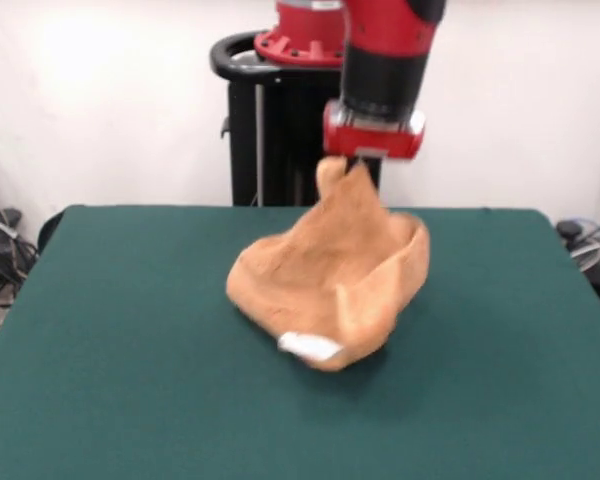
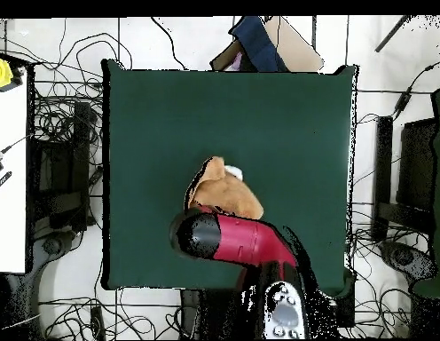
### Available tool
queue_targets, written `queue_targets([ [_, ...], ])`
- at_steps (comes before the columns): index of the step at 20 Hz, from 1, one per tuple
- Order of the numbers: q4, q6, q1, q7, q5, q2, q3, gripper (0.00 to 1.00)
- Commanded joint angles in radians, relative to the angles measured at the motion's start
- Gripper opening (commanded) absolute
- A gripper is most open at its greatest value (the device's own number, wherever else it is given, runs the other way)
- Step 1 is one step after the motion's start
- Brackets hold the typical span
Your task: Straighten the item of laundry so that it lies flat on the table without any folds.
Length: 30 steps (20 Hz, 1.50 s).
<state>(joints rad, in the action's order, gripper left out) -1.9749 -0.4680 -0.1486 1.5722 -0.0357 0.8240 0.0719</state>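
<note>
The light orange-tan towel [image 1: 330, 275] hangs from my gripper [image 1: 352, 168] in a bunched, cone-like shape. Its lower folds rest on the dark green table [image 1: 120, 340] near the middle. A small white care tag [image 1: 310, 346] shows at the towel's near bottom edge. My gripper is shut on a pinched peak of the towel, held above the table. In the overhead view the red and black arm [image 2: 237, 240] covers the gripper, and only part of the towel [image 2: 219, 188] and the tag [image 2: 233, 171] show beside it.
The black pedestal [image 1: 270, 120] stands behind the table's far edge. Cables [image 2: 55, 151] lie on the floor along the table's sides. A white bench with a yellow button box [image 2: 2, 73] stands off one side.
</note>
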Motion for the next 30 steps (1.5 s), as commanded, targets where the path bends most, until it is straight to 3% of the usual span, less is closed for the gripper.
queue_targets([
  [1, -0.068, -0.24, 0.089, 0.234, 0.101, 0.242, -0.011, 0.0],
  [6, -0.086, -0.385, 0.116, 0.226, 0.123, 0.352, 0.029, 0.0],
  [9, -0.033, -0.481, 0.09, 0.168, 0.099, 0.375, 0.038, 0.0],
  [13, 0.065, -0.488, 0.005, 0.082, 0.058, 0.307, 0.002, 0.0],
  [20, 0.241, -0.394, -0.128, -0.041, -0.021, 0.146, -0.078, 0.0],
  [30, 0.343, -0.199, -0.274, -0.145, -0.14, 0.016, -0.18, 0.0],
])
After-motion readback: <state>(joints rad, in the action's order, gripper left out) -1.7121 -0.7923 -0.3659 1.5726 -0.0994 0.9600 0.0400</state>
